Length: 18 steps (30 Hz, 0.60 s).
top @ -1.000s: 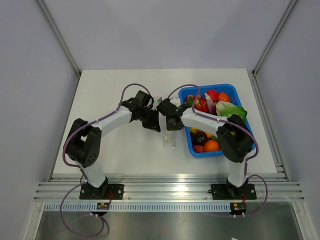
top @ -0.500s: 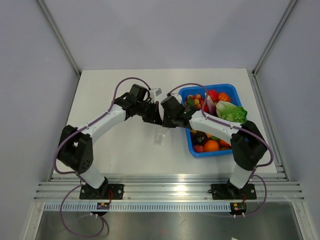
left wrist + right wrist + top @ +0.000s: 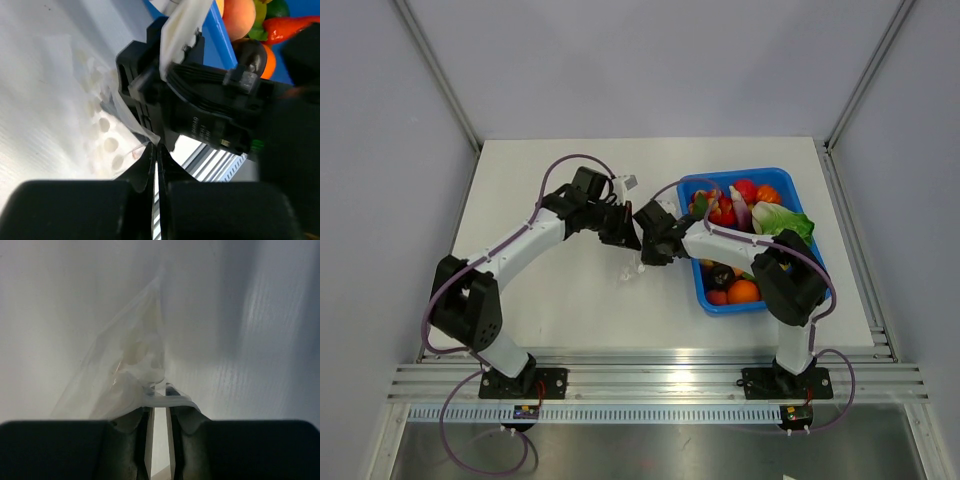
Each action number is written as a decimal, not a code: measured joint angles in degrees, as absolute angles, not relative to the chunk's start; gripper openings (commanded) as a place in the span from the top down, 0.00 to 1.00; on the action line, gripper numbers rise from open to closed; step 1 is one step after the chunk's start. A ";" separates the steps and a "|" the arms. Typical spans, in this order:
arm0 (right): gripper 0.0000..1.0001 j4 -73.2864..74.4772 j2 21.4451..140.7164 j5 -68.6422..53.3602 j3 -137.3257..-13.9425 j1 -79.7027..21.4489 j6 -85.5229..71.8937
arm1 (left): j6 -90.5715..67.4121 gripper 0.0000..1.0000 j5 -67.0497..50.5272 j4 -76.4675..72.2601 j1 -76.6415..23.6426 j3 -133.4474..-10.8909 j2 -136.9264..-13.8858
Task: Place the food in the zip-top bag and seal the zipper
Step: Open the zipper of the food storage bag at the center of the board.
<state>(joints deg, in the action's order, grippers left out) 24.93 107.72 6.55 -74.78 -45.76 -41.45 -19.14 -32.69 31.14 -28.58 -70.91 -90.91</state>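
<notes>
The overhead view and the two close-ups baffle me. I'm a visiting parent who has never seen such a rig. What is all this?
The overhead view looks down from above and behind two robot arms bolted at the near edge of a white table. Each arm ends in a two-finger gripper and carries a small camera on its wrist. The two close-ups come from those wrist cameras, so each shows its own fingers at the bottom.

On the table sits a blue tray of toy food, including an orange fruit and a green cabbage. Between the arms is a clear zip-top bag. The left gripper is shut on one edge of it, and the right gripper appears to pinch the film too. The bag looks empty.
</notes>
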 measured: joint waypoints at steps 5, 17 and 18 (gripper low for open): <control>0.78 31.27 109.80 12.16 -79.05 -46.13 -41.56 | -18.48 1.00 -32.49 31.27 -27.88 -70.91 -90.59; 0.78 36.10 109.45 20.40 -80.36 -46.87 -41.21 | -18.04 1.00 -28.97 31.53 -27.83 -70.02 -90.80; 0.78 36.14 109.43 20.49 -80.27 -46.87 -41.12 | -18.04 1.00 -28.47 31.64 -27.86 -69.97 -91.05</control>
<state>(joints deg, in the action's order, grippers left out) 36.14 109.43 20.49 -80.27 -46.87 -41.12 -18.04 -28.47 31.64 -27.86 -69.97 -91.05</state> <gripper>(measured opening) 0.218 0.003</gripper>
